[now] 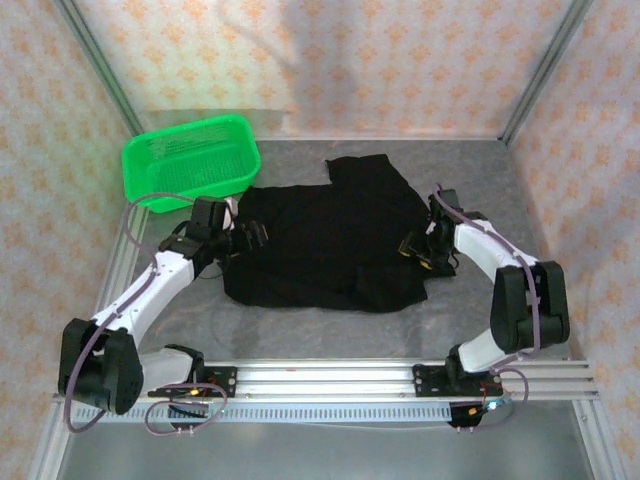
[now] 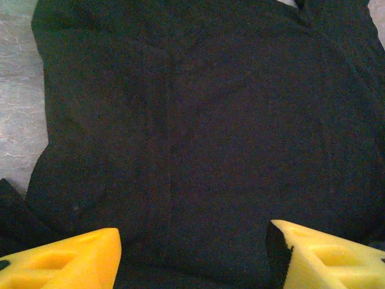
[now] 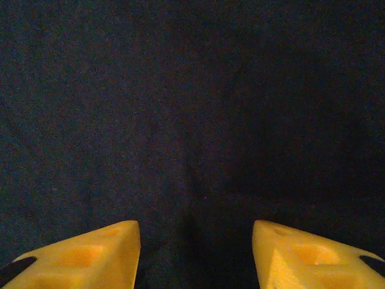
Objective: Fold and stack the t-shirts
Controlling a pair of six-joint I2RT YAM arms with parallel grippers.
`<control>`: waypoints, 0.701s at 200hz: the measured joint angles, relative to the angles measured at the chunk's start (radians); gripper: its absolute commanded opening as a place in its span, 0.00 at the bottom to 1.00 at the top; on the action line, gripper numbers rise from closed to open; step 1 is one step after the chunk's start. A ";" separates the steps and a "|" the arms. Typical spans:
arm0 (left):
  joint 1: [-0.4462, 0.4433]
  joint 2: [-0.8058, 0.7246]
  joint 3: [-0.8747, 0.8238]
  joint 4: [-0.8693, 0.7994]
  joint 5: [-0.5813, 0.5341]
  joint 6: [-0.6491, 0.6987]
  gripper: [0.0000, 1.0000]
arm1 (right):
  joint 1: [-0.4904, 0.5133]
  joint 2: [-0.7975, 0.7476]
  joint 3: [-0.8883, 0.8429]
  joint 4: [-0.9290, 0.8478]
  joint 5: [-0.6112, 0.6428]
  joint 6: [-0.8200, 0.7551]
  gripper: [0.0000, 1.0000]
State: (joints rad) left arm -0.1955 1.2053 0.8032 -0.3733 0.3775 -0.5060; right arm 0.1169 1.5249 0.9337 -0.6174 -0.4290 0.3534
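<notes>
Top view: the t-shirts (image 1: pixel 320 240) lie as one black mass on the middle of the grey table (image 1: pixel 480 190), just beside the green mesh basket (image 1: pixel 190 160) at far left. The cloth is uniformly dark, so the seams, the folds and the number of layers cannot be made out. One flap juts toward the far wall.

Left gripper (image 1: pixel 245 238) sits at the left edge of the cloth. The dark fingers merge with the fabric from above. In its wrist view the left gripper (image 2: pixel 194 229) has yellow fingers (image 2: pixel 78 259) set wide apart, both cut off by the bottom edge. Flat black cloth (image 2: pixel 198 132) spans the gap, with nothing pinched. A strip of table (image 2: pixel 18 90) shows at left.

Right gripper (image 1: pixel 412 248) sits at the right edge of the cloth, partly masked by its own wrist. In its wrist view the right gripper (image 3: pixel 195 224) has fingers (image 3: pixel 313 259) that are likewise parted and cropped at the bottom. Dark fabric (image 3: pixel 192 108) lies between and beyond them, and nothing is held. Contact between fingertips and cloth cannot be judged in either view.
</notes>
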 measured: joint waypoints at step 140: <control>0.000 -0.084 -0.042 -0.066 -0.046 0.011 0.67 | 0.000 -0.152 -0.084 -0.006 -0.028 -0.092 0.42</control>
State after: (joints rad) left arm -0.1951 1.1213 0.7616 -0.4393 0.3317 -0.4953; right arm 0.1169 1.3727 0.8497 -0.6235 -0.4572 0.2615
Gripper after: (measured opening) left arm 0.674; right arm 0.412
